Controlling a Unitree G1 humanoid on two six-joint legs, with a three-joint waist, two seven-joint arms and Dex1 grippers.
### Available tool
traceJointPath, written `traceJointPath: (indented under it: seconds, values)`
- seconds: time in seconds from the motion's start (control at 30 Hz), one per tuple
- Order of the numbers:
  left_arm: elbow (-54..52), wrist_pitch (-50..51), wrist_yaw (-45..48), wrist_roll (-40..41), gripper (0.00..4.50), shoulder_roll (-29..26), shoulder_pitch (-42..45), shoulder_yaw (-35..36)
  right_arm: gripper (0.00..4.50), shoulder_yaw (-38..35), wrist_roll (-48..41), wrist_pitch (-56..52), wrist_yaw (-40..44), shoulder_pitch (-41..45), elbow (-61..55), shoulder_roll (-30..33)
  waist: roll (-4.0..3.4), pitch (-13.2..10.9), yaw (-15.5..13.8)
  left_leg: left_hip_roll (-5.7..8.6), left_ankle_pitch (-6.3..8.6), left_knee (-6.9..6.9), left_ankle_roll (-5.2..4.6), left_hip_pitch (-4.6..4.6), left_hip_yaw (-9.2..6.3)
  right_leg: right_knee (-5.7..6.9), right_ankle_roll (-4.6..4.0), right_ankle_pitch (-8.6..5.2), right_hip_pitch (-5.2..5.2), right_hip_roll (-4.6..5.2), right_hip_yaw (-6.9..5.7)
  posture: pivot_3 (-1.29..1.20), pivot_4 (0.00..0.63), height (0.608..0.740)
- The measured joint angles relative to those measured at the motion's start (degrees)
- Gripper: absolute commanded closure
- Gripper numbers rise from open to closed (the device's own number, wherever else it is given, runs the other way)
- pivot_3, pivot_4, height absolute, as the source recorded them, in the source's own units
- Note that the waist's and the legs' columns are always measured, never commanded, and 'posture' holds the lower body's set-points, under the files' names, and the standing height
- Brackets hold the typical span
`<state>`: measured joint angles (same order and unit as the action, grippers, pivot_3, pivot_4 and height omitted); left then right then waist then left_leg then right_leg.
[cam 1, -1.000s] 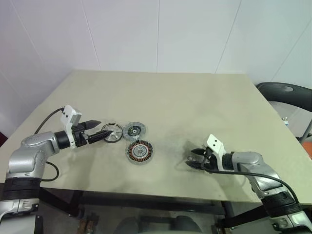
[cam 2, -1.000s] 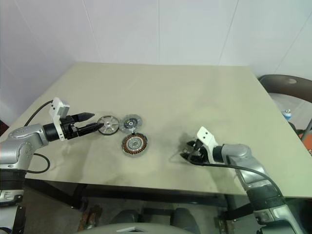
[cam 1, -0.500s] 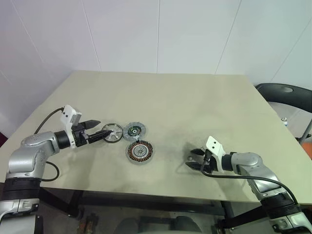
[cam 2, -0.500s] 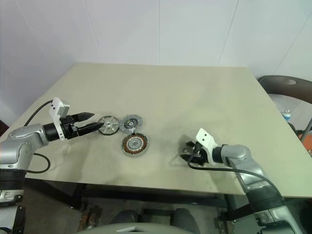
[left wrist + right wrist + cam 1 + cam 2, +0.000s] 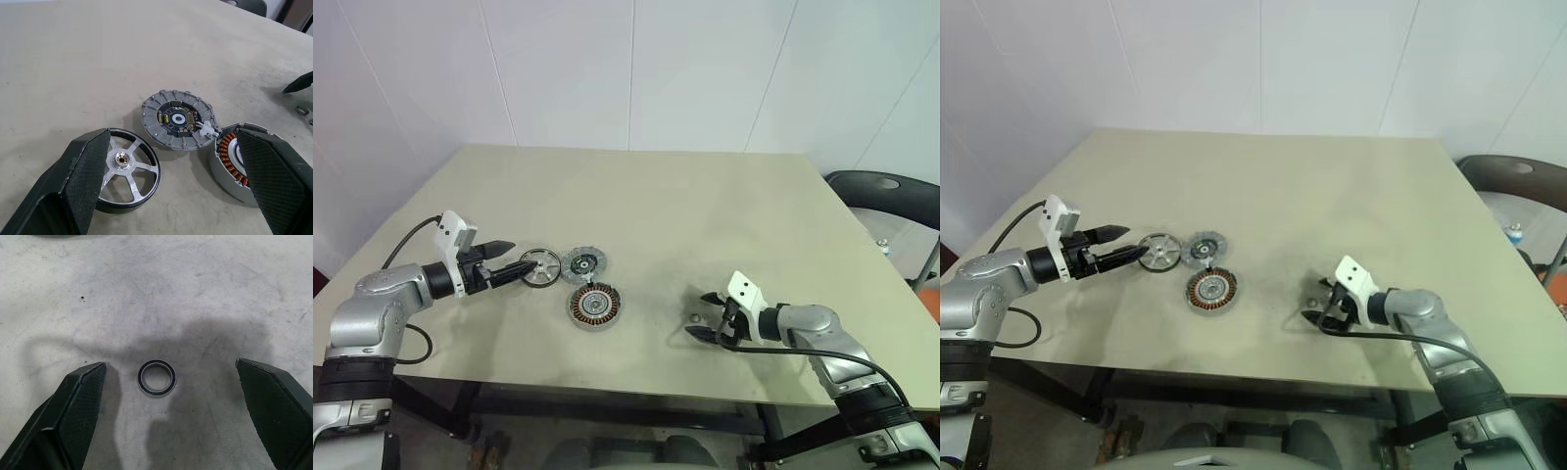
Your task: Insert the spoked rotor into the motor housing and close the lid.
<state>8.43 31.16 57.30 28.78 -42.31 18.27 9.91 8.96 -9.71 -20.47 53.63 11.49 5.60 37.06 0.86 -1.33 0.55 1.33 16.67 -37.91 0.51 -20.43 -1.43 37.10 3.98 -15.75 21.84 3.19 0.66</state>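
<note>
The spoked rotor lies flat on the table, left of the grey lid. The copper-wound motor housing sits just in front of them. My left gripper is open and level, its fingers well above the table to the rotor's left. In the left wrist view the rotor sits by one finger, the lid lies between the fingers, and the housing is partly hidden behind the other. My right gripper is open low over the table at the right, holding nothing.
A small dark metal ring lies on the table between the right gripper's fingers. A black chair stands beyond the table's right edge. The table's front edge runs close under both arms.
The right gripper's fingers have spread wider, and the small ring now shows on the table between them. The left arm and the three motor parts have not moved.
</note>
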Motion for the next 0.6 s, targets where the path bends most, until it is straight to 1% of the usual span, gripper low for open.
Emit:
traceJointPath:
  seconds: [0.2, 0.3, 0.43, 0.6]
  values:
    - [0.0, 0.0, -0.01, 0.0, 0.12, 0.0, 0.0, 0.0, 0.05, 0.02, -0.02, -0.4, 0.11, 0.05, 0.1, 0.02, 0.04, 0.0, -0.05, -0.01, 0.0, 0.0, 0.0, 0.04, 0.0, -0.04, -0.02, -0.01, -0.04, 0.02, 0.0, 0.0, 0.0, 0.74]
    - [0.0, 0.01, -0.02, 0.0, 0.12, 0.0, 0.0, 0.0, 0.63, 0.07, -0.09, -0.44, 0.37, -0.05, -0.06, 0.01, 0.05, 0.0, -0.04, -0.02, 0.01, 0.0, -0.01, 0.03, -0.01, -0.06, -0.02, -0.02, -0.05, 0.02, 0.0, 0.0, 0.0, 0.74]
    - [0.0, 0.01, -0.03, 0.0, 0.12, 0.0, 0.0, 0.0, 1.82, 0.68, -0.61, -0.92, 1.13, -0.29, -0.69, -0.08, 0.08, -0.03, -0.01, -0.02, 0.01, 0.0, -0.01, 0.03, -0.01, -0.09, -0.03, -0.02, -0.07, 0.04, 0.0, 0.0, 0.0, 0.74]
    - [0.0, 0.01, -0.03, 0.0, 0.12, -0.01, 0.0, 0.0, 1.82, 1.15, -0.54, -1.04, 1.18, 0.09, -0.52, -0.07, 0.1, -0.04, 0.01, -0.03, 0.02, -0.02, 0.0, 0.05, -0.01, -0.13, -0.04, -0.03, -0.09, 0.06, 0.0, 0.0, 0.0, 0.74]
